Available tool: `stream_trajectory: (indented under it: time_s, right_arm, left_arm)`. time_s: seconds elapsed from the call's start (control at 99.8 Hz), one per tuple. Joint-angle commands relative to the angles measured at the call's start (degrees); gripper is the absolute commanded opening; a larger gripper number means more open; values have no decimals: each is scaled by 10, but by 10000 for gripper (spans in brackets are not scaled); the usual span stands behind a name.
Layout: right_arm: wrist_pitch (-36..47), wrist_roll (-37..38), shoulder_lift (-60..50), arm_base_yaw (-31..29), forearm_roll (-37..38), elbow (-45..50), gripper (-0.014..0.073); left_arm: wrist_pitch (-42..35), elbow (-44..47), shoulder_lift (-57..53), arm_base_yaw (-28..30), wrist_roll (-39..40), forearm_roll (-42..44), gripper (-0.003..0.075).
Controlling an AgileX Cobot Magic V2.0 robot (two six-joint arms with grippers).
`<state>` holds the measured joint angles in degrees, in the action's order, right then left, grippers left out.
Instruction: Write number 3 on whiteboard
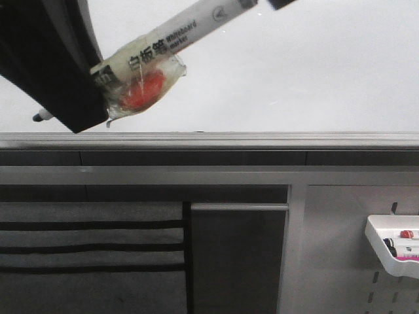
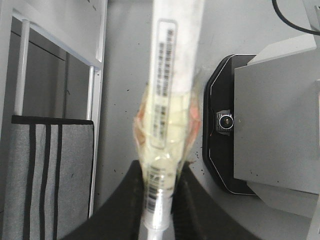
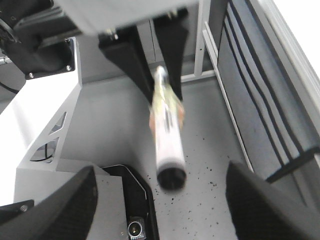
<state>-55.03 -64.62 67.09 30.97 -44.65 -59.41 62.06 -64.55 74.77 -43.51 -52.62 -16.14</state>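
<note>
Left pincer (image 2: pixel 161 200) squeezing whiteboard marker (image 1: pixel 171 40) by one end; capped end (image 3: pixel 171 176) pointing toward right pincer (image 3: pixel 160 200), spread wide, waiting near. Whiteboard (image 1: pixel 314 78) lying along far bench edge, no number 3 showing.

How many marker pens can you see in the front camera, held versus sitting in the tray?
Held in the left claw: 1 marker
Lying in the white tray: 2 markers
Total: 3
</note>
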Motion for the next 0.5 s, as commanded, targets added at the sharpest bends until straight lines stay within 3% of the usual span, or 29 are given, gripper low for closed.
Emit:
stream_trajectory:
  time_s: [0.0,0.18,0.491]
  right_arm:
    - [59,-7,14,34,-15,-22,475]
    - [89,-7,51,66,-17,-22,460]
    - [86,-7,59,67,-30,-22,213]
  left_arm:
    - [-15,-18,-17,-5,0,-14,-18]
    - [-15,-18,-17,-5,0,-14,-18]
    - [-16,-18,-17,-5,0,-14,-18]
